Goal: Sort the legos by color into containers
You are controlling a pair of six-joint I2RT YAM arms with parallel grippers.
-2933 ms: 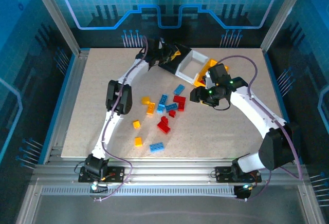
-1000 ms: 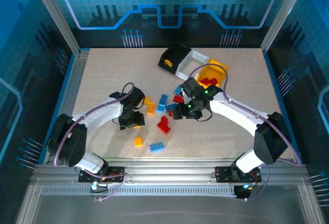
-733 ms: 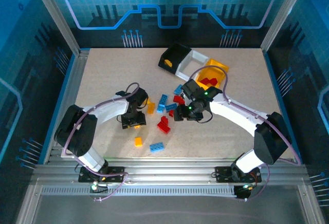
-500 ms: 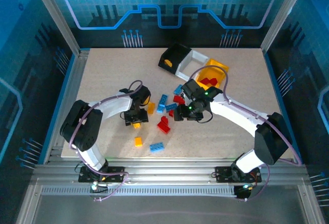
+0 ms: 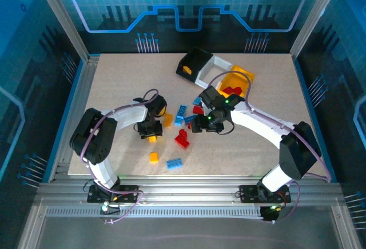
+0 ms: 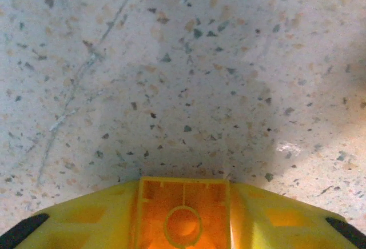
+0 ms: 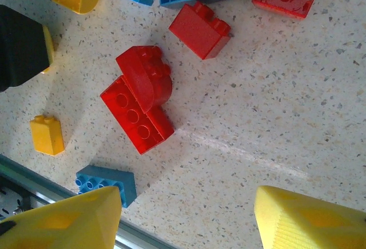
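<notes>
Two grippers work over loose bricks on the table (image 5: 114, 89). The left gripper (image 5: 150, 130) presses its yellow fingers (image 6: 97, 220) against both sides of a yellow brick (image 6: 183, 212), which sits squarely between them, hollow underside up. Good practice: confirm a firm pinch, lift straight up, then carry it to the black bin (image 5: 193, 63), where a yellow piece lies. The right gripper (image 7: 186, 200) stands open and empty above two touching red bricks (image 7: 140, 103), just ahead of its fingertips.
</notes>
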